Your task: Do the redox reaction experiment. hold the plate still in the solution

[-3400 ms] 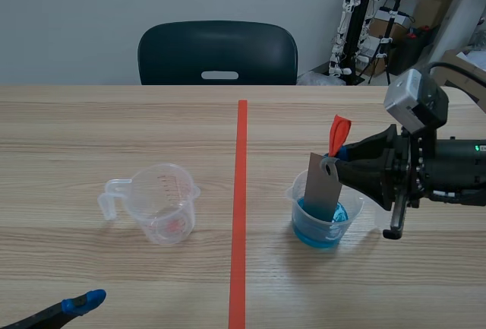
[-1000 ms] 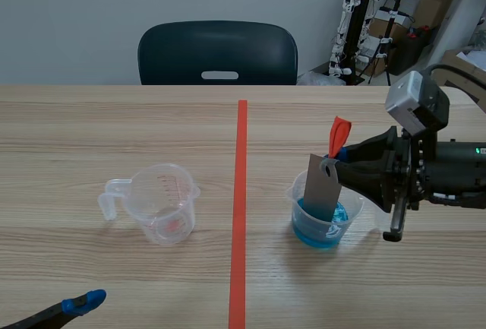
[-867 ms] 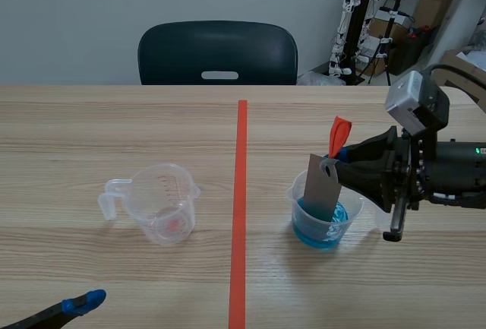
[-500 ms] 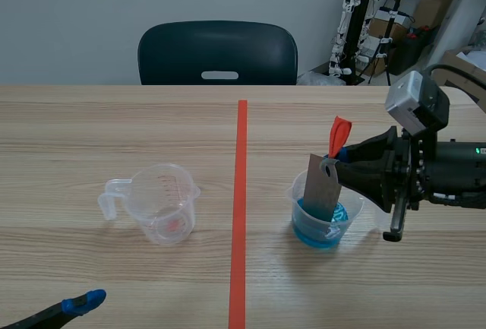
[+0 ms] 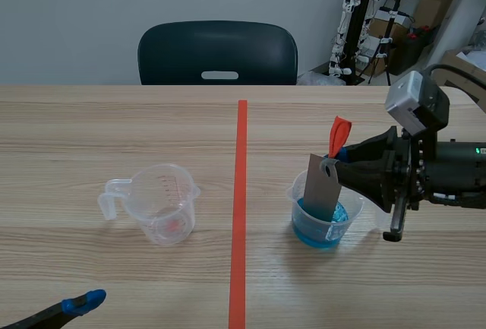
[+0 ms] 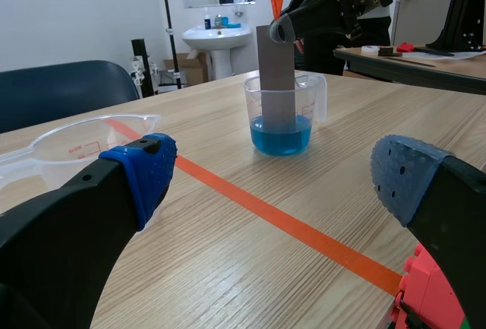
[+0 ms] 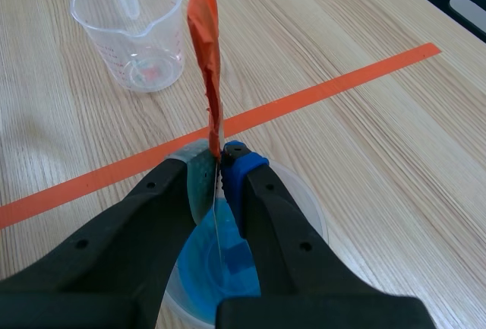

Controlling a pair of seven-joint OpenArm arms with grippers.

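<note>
The right gripper (image 5: 335, 163) is reaching in from the side over the clear beaker (image 5: 325, 219), its two fingers (image 7: 244, 171) pressing together on the top end of the grey metal plate (image 5: 320, 189), with an orange-red tab (image 5: 339, 134) sticking up above the pinch. The plate is hanging below the fingers with its long axis nearly upright, leaning only slightly, and its lower end is dipping into the blue solution (image 6: 281, 133) inside the beaker. In the right wrist view it is showing edge-on as a thin line running down from between the pads into the blue. The beaker is standing on the worktop (image 5: 114, 124) just to the right of the orange tape line; an empty measuring cup (image 5: 162, 204) is sitting well apart on the other side. The left gripper (image 6: 277, 173) is resting low near the robot's edge with its fingers spread wide, holding nothing and far from the beaker. So the hold appears to fall entirely to the right arm: it should be staying put, since any sideways drift would likely be tipping the plate against the rim.
</note>
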